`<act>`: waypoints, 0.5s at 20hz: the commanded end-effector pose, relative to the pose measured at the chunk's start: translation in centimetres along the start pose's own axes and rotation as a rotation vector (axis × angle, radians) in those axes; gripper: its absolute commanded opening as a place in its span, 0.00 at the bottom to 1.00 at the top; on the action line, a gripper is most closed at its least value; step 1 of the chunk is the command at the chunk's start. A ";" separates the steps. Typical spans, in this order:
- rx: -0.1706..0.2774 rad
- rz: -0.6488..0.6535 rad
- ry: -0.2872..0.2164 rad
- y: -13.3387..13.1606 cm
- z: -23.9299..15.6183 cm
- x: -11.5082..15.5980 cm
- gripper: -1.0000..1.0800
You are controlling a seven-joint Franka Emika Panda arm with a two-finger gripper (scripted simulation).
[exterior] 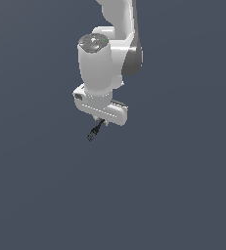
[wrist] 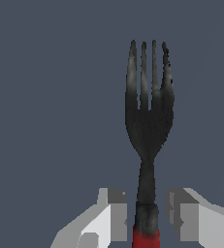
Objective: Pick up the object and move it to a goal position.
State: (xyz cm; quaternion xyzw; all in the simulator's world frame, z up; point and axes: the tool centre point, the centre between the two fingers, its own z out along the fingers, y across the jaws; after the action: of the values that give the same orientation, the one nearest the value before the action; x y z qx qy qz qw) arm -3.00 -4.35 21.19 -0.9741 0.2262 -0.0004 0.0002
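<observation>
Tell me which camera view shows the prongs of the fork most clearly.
The wrist view. There the fork fills the picture, its four black prongs stand apart, and its red handle end lies between the hand's fingers. In the exterior view the fork is only a tiny dark sliver under the hand.

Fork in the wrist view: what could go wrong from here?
1. The fork sits between the end effector fingers, but gaps show on both sides, so contact is unclear; it may not be gripped.
2. Most of its length juts past the fingers, so it could pivot or swing if it moves.
3. In the exterior view it hangs tilted below the end effector, hinting at an off-axis hold.
</observation>
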 end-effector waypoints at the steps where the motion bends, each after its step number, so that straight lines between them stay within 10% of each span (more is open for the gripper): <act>1: 0.000 0.000 0.000 -0.2 -2.6 -1.2 0.00; 10: -0.002 0.000 0.000 -0.9 -11.0 -4.6 0.00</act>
State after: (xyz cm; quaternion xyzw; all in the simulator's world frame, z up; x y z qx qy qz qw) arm -6.27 -1.82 30.89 -0.9742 0.2258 -0.0008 -0.0004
